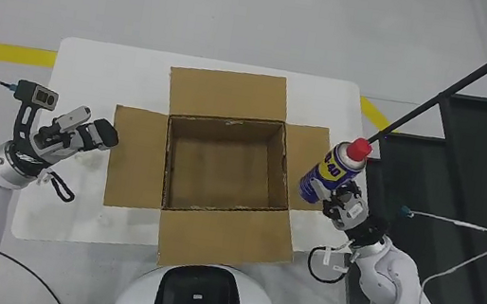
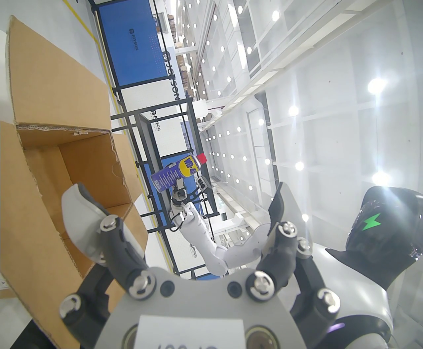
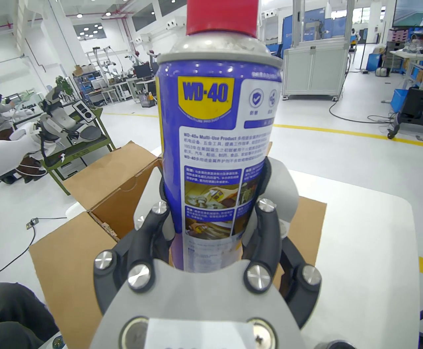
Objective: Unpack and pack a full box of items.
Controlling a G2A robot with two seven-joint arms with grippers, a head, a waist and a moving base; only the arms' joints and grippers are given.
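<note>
Plainly, everything turns on the spray can and the box. The right claw is clamped round the can's lower body and holds it over the box's right-hand flap, just outside the open cavity. The can's long axis runs crosswise to the claw's fingers, red cap out to one side, leaning off upright. Beyond the opposite flap the left claw hangs with jaws apart, gripping nothing, so the right arm is far nearer. The box sits on a white bench, and a dark metal frame stands close beyond the can, on the side away from the box.
</note>
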